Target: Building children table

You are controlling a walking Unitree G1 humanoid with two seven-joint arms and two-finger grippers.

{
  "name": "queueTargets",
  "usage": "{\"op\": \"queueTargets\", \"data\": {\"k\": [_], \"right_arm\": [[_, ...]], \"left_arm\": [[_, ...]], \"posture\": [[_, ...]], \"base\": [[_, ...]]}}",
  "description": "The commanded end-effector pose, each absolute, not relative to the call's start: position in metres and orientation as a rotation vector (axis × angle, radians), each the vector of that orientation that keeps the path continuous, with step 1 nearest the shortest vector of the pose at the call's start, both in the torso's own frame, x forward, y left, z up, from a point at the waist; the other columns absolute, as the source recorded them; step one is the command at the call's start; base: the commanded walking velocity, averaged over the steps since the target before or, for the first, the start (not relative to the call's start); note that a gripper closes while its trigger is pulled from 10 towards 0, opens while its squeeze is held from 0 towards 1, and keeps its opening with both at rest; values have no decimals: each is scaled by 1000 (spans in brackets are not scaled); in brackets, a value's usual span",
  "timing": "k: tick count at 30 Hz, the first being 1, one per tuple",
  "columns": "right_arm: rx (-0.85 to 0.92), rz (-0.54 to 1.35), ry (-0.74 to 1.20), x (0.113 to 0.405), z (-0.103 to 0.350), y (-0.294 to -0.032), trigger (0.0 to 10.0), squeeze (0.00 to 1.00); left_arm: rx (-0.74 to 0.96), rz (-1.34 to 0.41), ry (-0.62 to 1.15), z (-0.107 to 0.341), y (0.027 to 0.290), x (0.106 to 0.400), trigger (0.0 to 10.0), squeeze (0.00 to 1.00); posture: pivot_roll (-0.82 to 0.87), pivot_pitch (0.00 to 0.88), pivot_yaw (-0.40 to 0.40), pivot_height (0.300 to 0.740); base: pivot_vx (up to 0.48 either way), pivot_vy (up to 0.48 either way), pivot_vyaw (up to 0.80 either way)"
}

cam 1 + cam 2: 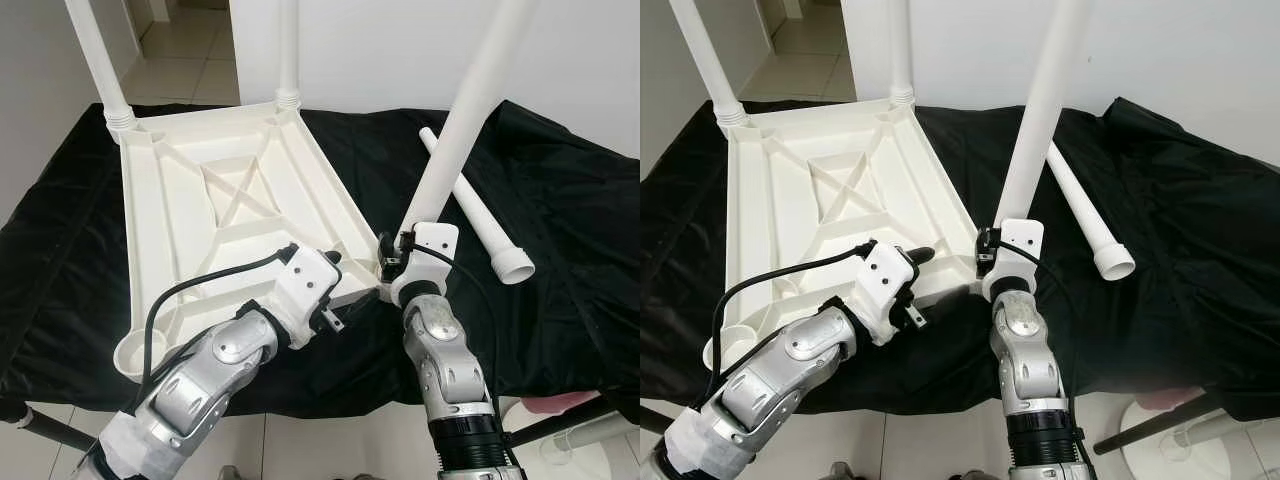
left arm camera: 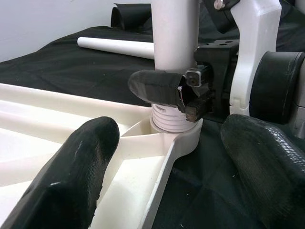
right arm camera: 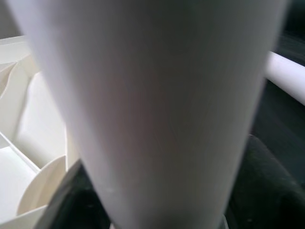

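A white plastic table top (image 1: 240, 190) lies upside down on a black cloth. Two white legs (image 1: 100, 60) (image 1: 289, 50) stand in its far corner sockets. My right gripper (image 1: 398, 252) is shut on a third leg (image 1: 465, 120), which leans to the right. Its threaded end (image 2: 169, 119) sits in the near right corner socket. My left gripper (image 2: 162, 171) is open right beside that corner, one finger (image 2: 71, 176) over the top's inside and the other outside the rim. A fourth leg (image 1: 480, 215) lies loose on the cloth to the right. The near left socket (image 1: 137, 355) holds nothing.
The black cloth (image 1: 570, 250) covers a low bench and hangs over its edges. A white wall (image 1: 400, 50) stands behind it, with tiled floor (image 1: 190, 50) beyond at the far left. A pink object (image 1: 560, 405) and a white stand base sit on the floor at the near right.
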State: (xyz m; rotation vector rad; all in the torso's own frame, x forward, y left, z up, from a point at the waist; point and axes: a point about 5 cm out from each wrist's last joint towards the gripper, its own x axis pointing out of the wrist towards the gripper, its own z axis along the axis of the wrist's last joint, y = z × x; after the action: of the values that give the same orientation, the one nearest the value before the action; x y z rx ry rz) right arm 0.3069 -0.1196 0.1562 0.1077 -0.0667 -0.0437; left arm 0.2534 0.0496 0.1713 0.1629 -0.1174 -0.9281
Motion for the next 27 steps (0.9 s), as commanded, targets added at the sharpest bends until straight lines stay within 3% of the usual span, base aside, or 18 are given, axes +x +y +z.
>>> {"op": "queueTargets", "data": {"k": [1,6,7,9,10,27], "right_arm": [[116,-52,-67,305,157,-123,10000,1000],[99,-25,-88,305,161,-132,10000,1000],[91,-1,-89,305,161,-137,10000,86],[85,18,-89,305,161,-140,10000,86],[81,52,-93,305,162,-144,10000,0],[-162,633,-92,314,159,-148,10000,0]], "left_arm": [[180,-1072,-99,169,46,245,10000,0],[179,-1078,-94,168,45,244,10000,0],[180,-1078,-94,169,45,244,10000,0],[181,-1078,-94,169,45,243,10000,0],[181,-1078,-94,169,46,243,10000,0],[190,-1083,-94,169,43,244,10000,0]], "posture": [[-32,73,-39,740],[-34,74,-38,740],[-34,74,-36,740],[-34,74,-36,740],[-34,76,-37,740],[-45,90,-22,740]], "base": [[0,0,0],[0,0,0],[0,0,0],[0,0,0],[0,0,0],[0,0,0]]}}
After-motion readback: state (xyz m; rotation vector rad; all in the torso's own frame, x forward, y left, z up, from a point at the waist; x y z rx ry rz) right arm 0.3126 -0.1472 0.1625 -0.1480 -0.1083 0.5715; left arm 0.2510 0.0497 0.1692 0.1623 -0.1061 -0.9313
